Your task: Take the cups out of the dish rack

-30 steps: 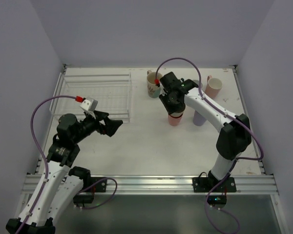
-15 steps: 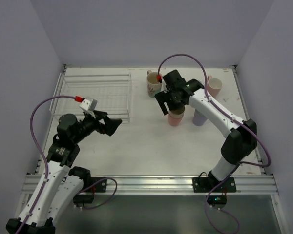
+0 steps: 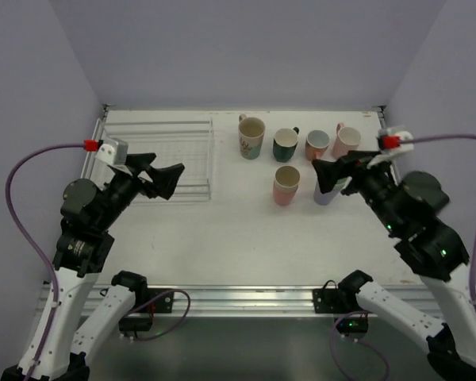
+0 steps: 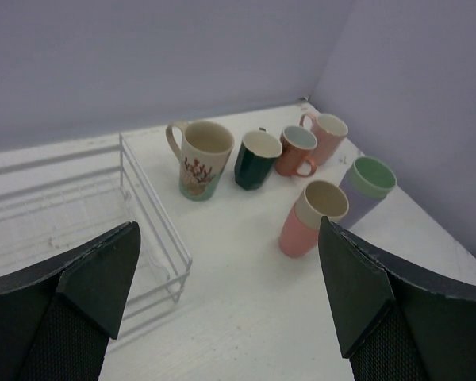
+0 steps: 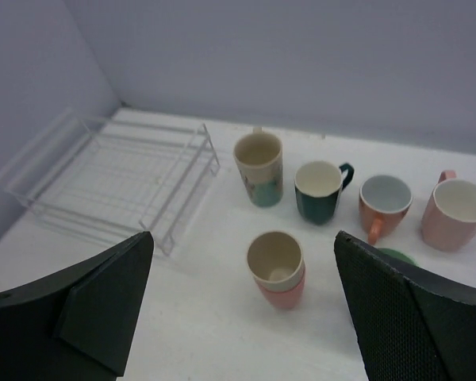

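My left pincer (image 3: 162, 173) gaped wide, empty, above the dish rack (image 3: 147, 143), right pincer (image 3: 333, 176) likewise but above the cups, six cups (image 3: 285, 185) upright on the bench (image 3: 222, 238) right of the rack

Glossy glazed cups (image 5: 320, 190), thin metal-wire dish rack (image 5: 119, 171), matt table (image 5: 198, 317).
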Controlling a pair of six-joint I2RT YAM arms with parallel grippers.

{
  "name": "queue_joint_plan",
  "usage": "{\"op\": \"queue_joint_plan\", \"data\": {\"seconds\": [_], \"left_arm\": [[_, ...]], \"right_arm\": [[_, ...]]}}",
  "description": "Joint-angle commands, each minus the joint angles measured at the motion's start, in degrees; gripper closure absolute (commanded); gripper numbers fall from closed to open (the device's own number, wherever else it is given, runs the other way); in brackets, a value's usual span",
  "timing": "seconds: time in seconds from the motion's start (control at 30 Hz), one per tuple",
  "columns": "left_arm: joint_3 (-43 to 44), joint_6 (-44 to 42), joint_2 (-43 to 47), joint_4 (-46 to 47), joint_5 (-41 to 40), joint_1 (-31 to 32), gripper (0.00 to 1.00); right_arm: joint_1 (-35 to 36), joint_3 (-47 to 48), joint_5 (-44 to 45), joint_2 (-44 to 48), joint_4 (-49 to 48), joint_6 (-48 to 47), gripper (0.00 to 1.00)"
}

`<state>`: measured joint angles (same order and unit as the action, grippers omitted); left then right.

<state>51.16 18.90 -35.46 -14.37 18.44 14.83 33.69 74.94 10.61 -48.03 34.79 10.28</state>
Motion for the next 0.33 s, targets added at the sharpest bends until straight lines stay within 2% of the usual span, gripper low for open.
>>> {"op": "queue_joint_plan", "data": {"seconds": [0.0,0.17,0.3], "left_arm": [[6.7,0.6,0.3,0.1,-7.2,0.3,0.00],[6.0,-0.1,3.9,-1.2,-15.4,0.4,0.00],[0.7,0.3,6.4,0.4,-17.9,0.3,0.00]], "right_arm": [[-0.2,-5.8,5.0,11.6,-9.4,3.0,0.01],[-0.2,-14.2,13.4,19.8,-12.0,2.4,0.01],[-0.3,-19.3,13.1,21.3,-15.3,4.7,0.01]]}}
